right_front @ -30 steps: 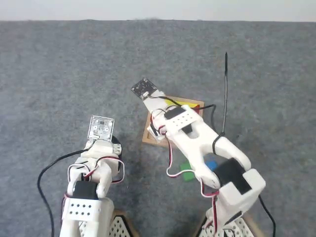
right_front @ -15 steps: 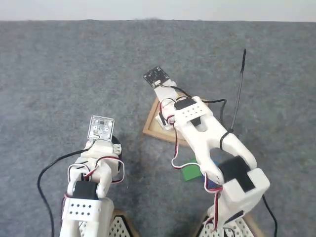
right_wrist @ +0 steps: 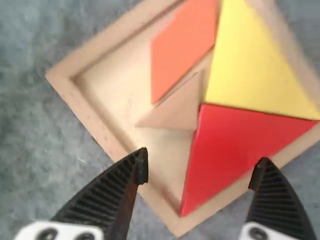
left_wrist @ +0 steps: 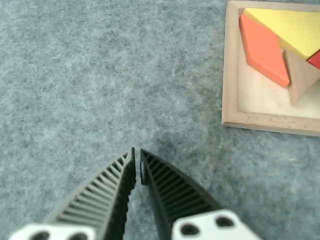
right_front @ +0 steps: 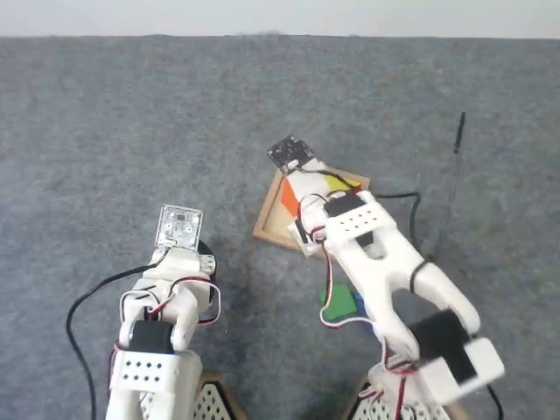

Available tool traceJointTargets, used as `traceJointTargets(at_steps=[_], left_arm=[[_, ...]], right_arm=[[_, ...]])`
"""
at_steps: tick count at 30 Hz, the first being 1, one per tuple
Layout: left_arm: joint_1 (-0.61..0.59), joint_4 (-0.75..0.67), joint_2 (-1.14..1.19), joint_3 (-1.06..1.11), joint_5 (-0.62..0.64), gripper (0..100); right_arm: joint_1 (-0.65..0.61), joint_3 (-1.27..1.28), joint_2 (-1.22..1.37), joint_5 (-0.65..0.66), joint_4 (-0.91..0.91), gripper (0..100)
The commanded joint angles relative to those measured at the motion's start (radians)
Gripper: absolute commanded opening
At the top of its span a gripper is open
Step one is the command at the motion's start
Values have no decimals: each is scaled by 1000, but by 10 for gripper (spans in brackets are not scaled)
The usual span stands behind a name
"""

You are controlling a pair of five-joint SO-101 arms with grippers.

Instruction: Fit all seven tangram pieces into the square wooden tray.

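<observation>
Since a second ago the right arm has swung aside and drawn back, uncovering more of the tray [right_front: 262, 229], while the left arm has kept still. The right claw [right_wrist: 200, 167] hangs over a corner of the tray with its jaws wide apart and nothing between them. The left claw [left_wrist: 137, 155] has its jaws together over bare tabletop [right_front: 131, 114] near the tray. Inside the tray lie an orange piece [right_wrist: 182, 45], a yellow triangle [right_wrist: 250, 65], a red triangle [right_wrist: 235, 150] and a small plain-wood triangle [right_wrist: 175, 112], packed toward one side. A green piece [right_front: 339, 304] and a blue piece [right_front: 360, 308] lie on the tabletop beside the right arm. The placing looks about half done; the next move probably calls for fetching one of those loose pieces.
</observation>
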Motion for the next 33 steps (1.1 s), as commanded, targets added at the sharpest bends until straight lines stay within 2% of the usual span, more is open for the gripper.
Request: traceJointTargets(at_steps=[1, 10, 21, 27, 33], left_arm=[[-5, 2, -12, -8, 8, 15], [-5, 2, -12, -8, 8, 15], [-5, 2, -12, -8, 8, 15], [-5, 2, -12, -8, 8, 15], [-5, 2, -12, -8, 8, 15]], right_arm=[[15, -109, 91, 12, -16, 333], [16, -338, 297, 14, -7, 333], [58, -385, 298, 52, 21, 332], [58, -396, 154, 54, 137, 332], [27, -172, -35, 54, 107, 332]])
